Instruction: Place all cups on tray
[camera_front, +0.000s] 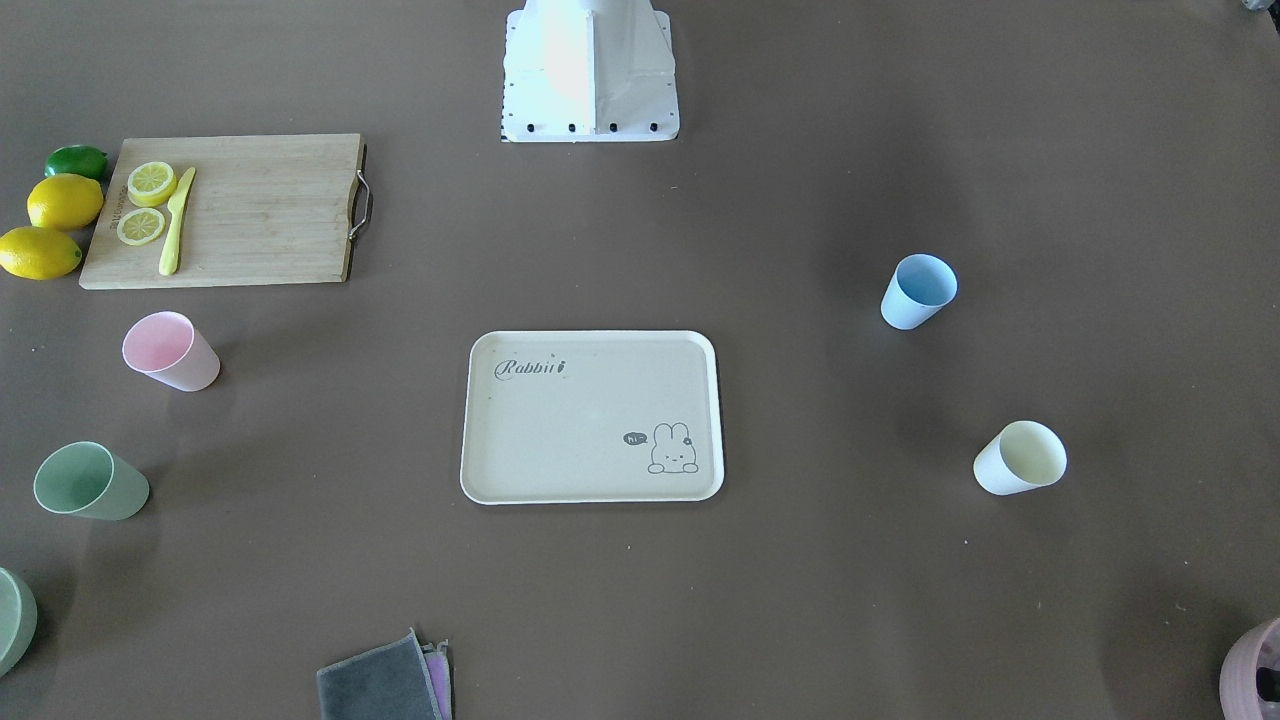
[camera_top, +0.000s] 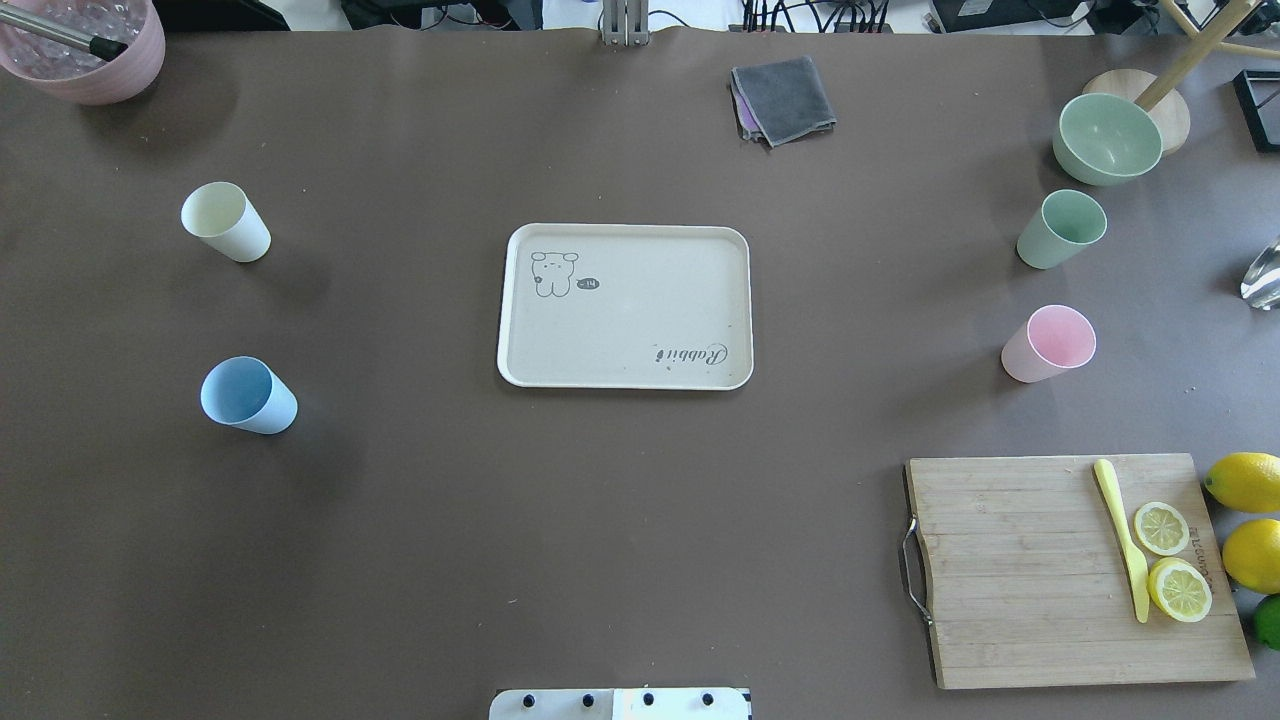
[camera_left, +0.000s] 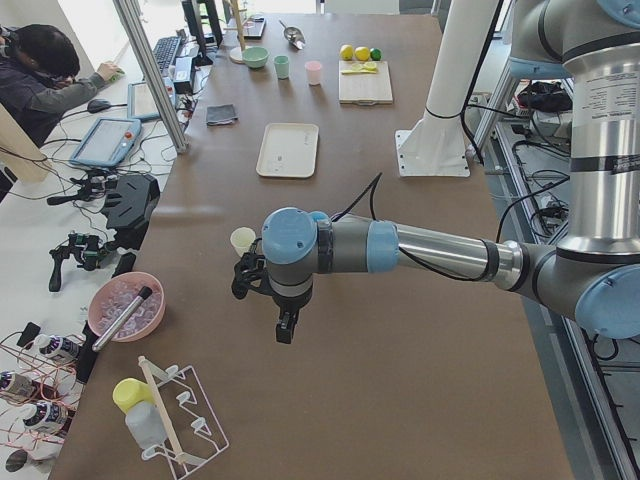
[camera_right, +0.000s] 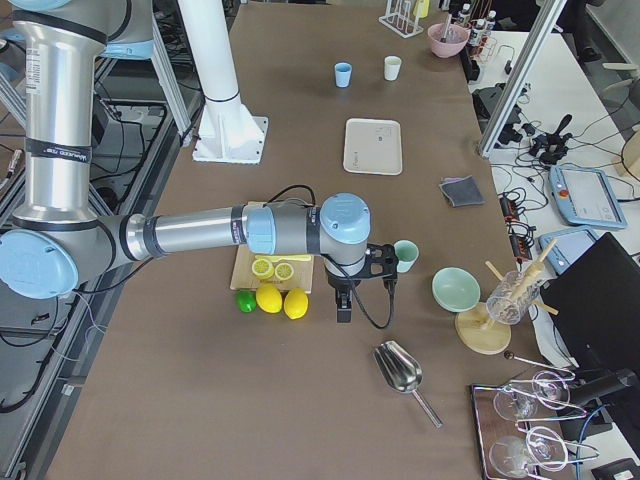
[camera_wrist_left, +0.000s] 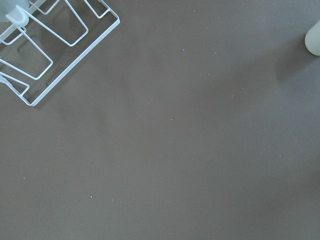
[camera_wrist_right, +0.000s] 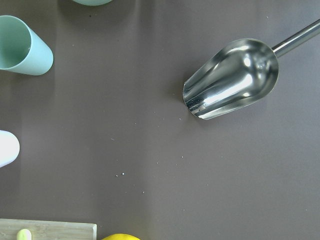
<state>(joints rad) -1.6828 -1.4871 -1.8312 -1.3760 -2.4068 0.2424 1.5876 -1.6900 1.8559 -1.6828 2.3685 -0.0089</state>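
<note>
The beige tray (camera_top: 640, 320) with the rabbit drawing lies flat at the table's middle, with nothing on it. All the cups stand upright on the table. The cream cup (camera_top: 226, 222) and blue cup (camera_top: 248, 395) are to the tray's left, the green cup (camera_top: 1061, 229) and pink cup (camera_top: 1048, 344) to its right. My left gripper (camera_left: 286, 328) hangs past the cream cup (camera_left: 243, 240) toward the table's left end. Past the green cup (camera_right: 405, 255), toward the right end, hangs my right gripper (camera_right: 343, 305). Both show only in side views, so I cannot tell whether they are open or shut.
A wooden cutting board (camera_top: 1010, 570) with lemon slices and a yellow knife lies near right, lemons (camera_top: 1245, 480) beside it. A green bowl (camera_top: 1106, 137), a folded grey cloth (camera_top: 785, 98) and a mauve pot (camera_top: 85, 50) sit at the far side. A metal scoop (camera_wrist_right: 232, 77) and a wire rack (camera_wrist_left: 45, 45) lie at the table's ends.
</note>
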